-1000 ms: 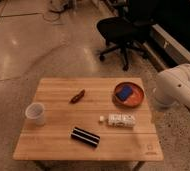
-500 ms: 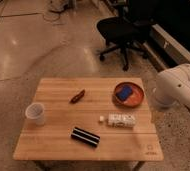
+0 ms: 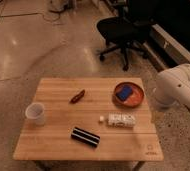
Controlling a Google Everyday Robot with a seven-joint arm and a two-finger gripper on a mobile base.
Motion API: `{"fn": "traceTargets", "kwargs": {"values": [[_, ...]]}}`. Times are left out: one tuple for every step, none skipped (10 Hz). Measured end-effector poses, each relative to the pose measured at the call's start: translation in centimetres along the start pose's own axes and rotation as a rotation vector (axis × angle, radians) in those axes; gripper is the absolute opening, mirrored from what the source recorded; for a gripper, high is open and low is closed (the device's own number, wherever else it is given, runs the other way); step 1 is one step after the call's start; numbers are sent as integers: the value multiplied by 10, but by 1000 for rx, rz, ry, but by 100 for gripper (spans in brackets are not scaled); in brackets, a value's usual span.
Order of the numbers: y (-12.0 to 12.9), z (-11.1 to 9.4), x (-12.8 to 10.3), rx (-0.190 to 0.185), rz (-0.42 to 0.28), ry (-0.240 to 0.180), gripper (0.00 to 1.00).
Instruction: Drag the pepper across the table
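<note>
Noted pepper point(image 3: 77, 96) lying on table point(image 3: 53, 145), upper middle of the top, long axis toward 2 o'clock. Saw nothing touching it. Located white cup point(image 3: 35, 113) at 8 o'clock from it, striped black bar point(image 3: 85, 137) at 6 o'clock, white bottle point(image 3: 120, 120) at 4 o'clock, red-brown plate point(image 3: 140, 98) with blue object point(image 3: 124, 92) at 3 o'clock. Logged white arm link point(image 3: 180, 90) beyond the table's 3 o'clock edge, well apart from pepper. Could not find gripper in frame; cannot tell its opening or hold.
</note>
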Motion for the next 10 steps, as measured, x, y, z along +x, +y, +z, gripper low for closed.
{"fn": "traceTargets", "kwargs": {"values": [[0, 0, 0, 0, 0, 0, 65], [0, 0, 0, 0, 0, 0, 65], [0, 0, 0, 0, 0, 0, 65], [0, 0, 0, 0, 0, 0, 65], [0, 0, 0, 0, 1, -1, 65], [-1, 0, 0, -1, 3, -2, 65], [-4, 1, -13, -1, -17, -6, 65], [-11, 3, -33, 6, -49, -11, 65], [-17, 5, -56, 12, -83, -20, 65], [-24, 8, -80, 22, -115, -40, 65]]}}
